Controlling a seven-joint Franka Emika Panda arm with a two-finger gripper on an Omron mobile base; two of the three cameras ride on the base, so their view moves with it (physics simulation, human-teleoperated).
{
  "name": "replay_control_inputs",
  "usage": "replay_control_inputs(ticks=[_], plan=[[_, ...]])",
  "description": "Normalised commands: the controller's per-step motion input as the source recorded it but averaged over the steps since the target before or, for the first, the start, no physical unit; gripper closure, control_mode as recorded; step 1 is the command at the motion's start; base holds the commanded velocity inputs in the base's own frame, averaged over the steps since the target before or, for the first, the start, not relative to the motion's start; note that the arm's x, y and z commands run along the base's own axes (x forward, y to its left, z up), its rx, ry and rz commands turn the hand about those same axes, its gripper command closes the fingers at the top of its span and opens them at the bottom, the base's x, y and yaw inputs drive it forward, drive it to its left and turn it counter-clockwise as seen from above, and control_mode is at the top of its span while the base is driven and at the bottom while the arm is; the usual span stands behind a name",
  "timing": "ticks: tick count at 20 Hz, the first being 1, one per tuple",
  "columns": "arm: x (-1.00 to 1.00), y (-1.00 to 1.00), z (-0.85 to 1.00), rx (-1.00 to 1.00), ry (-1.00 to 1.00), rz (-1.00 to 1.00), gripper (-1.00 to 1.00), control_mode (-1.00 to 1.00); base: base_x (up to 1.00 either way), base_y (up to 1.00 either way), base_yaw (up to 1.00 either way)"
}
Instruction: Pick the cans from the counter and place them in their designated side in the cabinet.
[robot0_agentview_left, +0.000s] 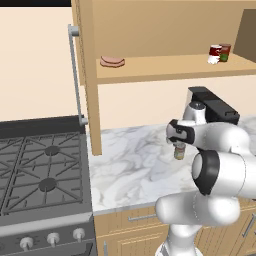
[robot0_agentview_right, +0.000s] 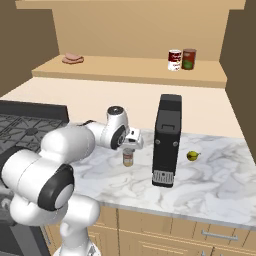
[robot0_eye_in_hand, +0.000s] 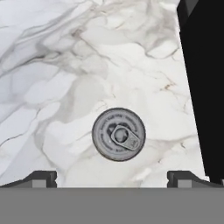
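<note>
The cabinet (robot0_agentview_right: 135, 75) shelf holds a red can (robot0_agentview_right: 174, 60) beside a darker can (robot0_agentview_right: 189, 58), and a pinkish item (robot0_agentview_right: 73, 58) far along it. On the marble tabletop (robot0_agentview_right: 215, 175), the grey-olive can (robot0_eye_in_hand: 118, 134) stands upright beside a black appliance (robot0_agentview_right: 167, 140), directly beneath the end effector (robot0_eye_in_hand: 112, 179), spread wide, grasping nothing.

Even, bright, synthetic light fills all three views, with no visible lamp and no glare. The counter (robot0_agentview_right: 215, 175) reads pale and clean, its grey veins crisp; in the hand view the can (robot0_eye_in_hand: 118, 134) lid is sharp, casting only a faint soft shadow. The cabinet (robot0_agentview_left: 165, 20) interior is darker at the upper right of the left base view. Edges look slightly jagged; no blur or edge distortion.
</note>
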Motion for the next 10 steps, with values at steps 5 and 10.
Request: replay_control_inputs(ticks=[5,10], plan=[[0.16,-0.02,-0.17,0.00,0.00,0.00,-1.00,-1.00,0.00,0.00,0.00],[0.13,-0.03,-0.15,0.00,0.00,0.00,-1.00,-1.00,0.00,0.00,0.00]])
